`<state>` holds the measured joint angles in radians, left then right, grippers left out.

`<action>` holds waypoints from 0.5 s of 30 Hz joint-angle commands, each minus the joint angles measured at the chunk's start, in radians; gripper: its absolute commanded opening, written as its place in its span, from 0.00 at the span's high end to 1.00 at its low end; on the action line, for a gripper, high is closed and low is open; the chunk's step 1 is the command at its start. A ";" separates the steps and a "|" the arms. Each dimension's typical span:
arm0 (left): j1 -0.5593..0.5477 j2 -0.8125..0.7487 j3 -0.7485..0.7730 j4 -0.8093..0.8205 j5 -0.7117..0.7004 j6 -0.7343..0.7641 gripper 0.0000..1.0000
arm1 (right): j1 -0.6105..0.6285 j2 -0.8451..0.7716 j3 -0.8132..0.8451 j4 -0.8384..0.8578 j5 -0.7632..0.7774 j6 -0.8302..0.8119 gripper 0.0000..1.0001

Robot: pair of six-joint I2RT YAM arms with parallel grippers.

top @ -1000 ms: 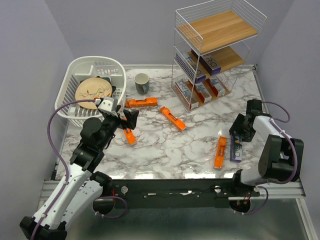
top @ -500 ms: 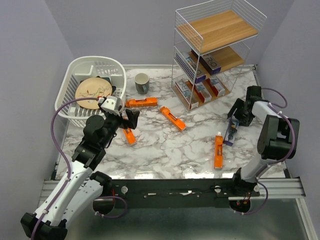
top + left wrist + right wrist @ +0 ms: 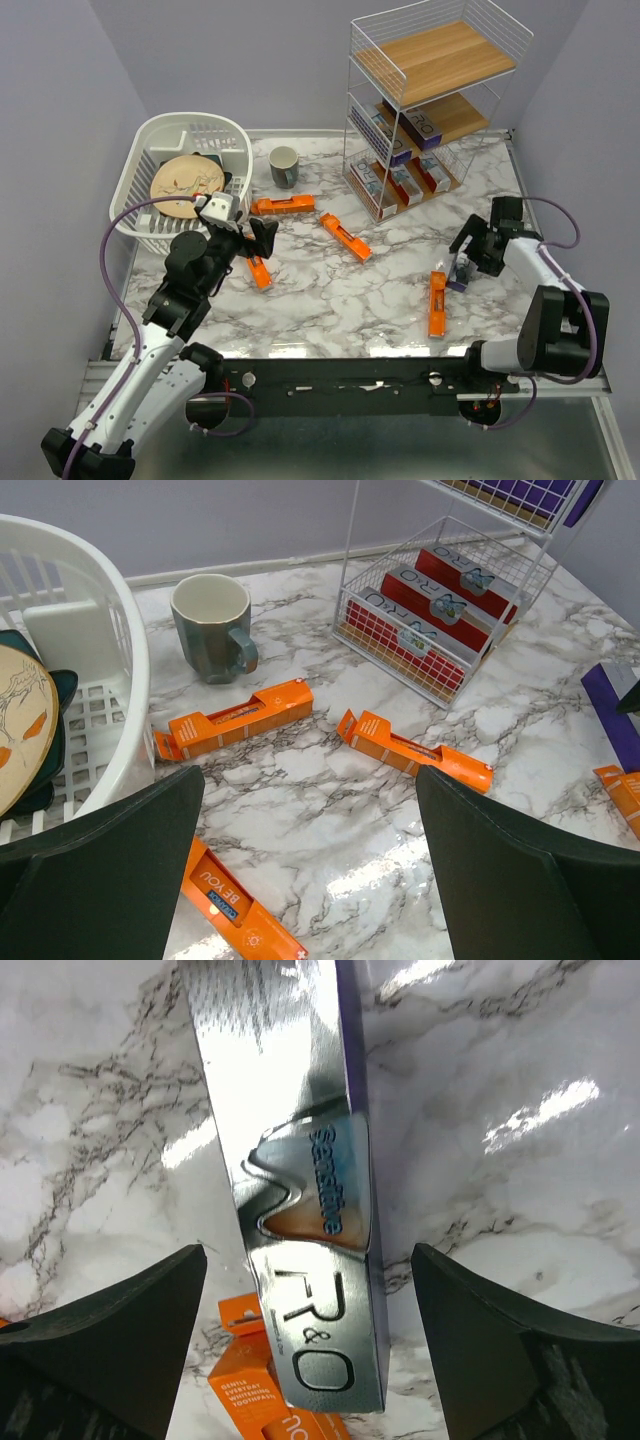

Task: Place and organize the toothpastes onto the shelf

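Note:
My right gripper (image 3: 470, 250) is open, its fingers on either side of a silver-grey toothpaste box with purple sides (image 3: 461, 270), not touching it. In the right wrist view the gripper (image 3: 308, 1255) straddles this box (image 3: 300, 1200), whose near end lies beside the end of an orange box (image 3: 265, 1400). My left gripper (image 3: 255, 238) is open and empty above an orange box (image 3: 259, 271). Other orange boxes lie on the table (image 3: 282, 205) (image 3: 345, 237) (image 3: 437, 303). The shelf (image 3: 432, 60) stands at the back right; its two lower tiers hold boxes and its top board is bare.
A white dish basket (image 3: 228, 130) with a plate stands at the back left. A grey mug (image 3: 284, 166) stands between basket and shelf. In the left wrist view the gripper (image 3: 305, 790) hovers over marble, with the mug (image 3: 212, 627) and orange boxes (image 3: 235, 718) (image 3: 412, 750) ahead.
The right gripper drew the silver box away from the front edge towards the shelf; its end now lies beside the orange box's end. The left arm has barely moved.

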<state>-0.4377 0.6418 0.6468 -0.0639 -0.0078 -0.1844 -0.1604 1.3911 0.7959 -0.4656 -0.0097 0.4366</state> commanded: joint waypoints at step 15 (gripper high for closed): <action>0.007 -0.025 0.014 -0.008 0.006 -0.006 0.01 | 0.067 -0.222 -0.222 -0.004 0.057 0.083 0.25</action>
<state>-0.4377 0.6262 0.6468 -0.0639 -0.0078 -0.1867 -0.1032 1.1919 0.5858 -0.4702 0.0135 0.4988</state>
